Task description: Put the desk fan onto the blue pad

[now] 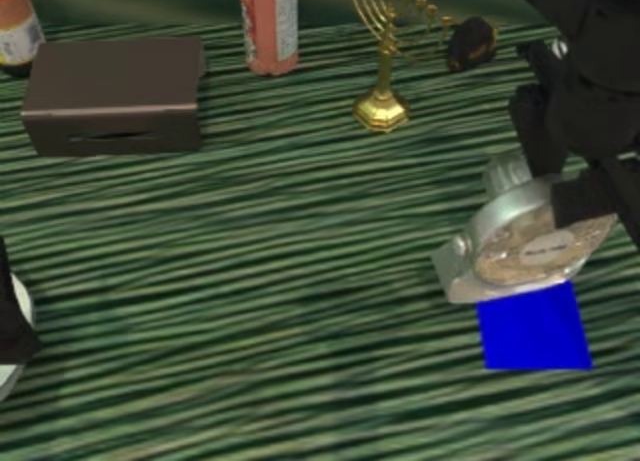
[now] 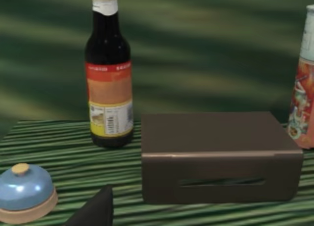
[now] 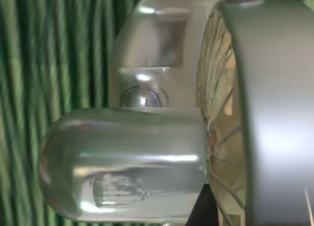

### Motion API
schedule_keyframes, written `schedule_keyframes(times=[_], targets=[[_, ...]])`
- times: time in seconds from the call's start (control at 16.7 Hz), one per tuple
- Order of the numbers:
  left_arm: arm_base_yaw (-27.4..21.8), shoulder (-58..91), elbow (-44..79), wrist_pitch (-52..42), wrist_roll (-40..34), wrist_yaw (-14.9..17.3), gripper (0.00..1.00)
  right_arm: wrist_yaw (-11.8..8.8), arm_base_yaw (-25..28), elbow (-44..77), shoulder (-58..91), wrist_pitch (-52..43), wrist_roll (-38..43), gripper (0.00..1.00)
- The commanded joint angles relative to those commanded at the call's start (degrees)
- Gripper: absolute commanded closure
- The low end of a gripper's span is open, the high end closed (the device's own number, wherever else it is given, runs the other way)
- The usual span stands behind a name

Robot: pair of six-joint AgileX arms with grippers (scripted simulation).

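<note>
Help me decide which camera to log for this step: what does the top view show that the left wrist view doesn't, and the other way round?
Only the top view shows the desk fan held by the right gripper at the blue pad's far edge, the gold candelabra, and the left arm parked at the table's left edge. Only the left wrist view shows the blue bell. Both show the brown box, dark sauce bottle and orange bottle.
</note>
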Motion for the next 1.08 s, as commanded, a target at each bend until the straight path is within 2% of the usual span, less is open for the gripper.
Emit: schedule_keyframes(times=[0.18, 0.3, 0.72, 1.08], targets=[[0.00, 0.00, 0.00, 0.00, 0.00, 0.00, 0.00, 0.77, -0.75, -5.74, -1.97, 0.19, 8.73, 1.00], [0.00, 0.00, 0.00, 0.00, 0.00, 0.00, 0.00, 1.05, -1.01, -7.85, -2.57, 0.18, 11.62, 1.00], [0.00, 0.00, 0.00, 0.00, 0.00, 0.00, 0.00, 1.04, -0.80, -8.36, -2.40, 0.39, 12.21, 1.00], [0.00, 0.00, 0.00, 0.00, 0.00, 0.00, 0.00, 1.13, -1.44, -15.06, -2.02, 7.63, 11.76, 1.00]])
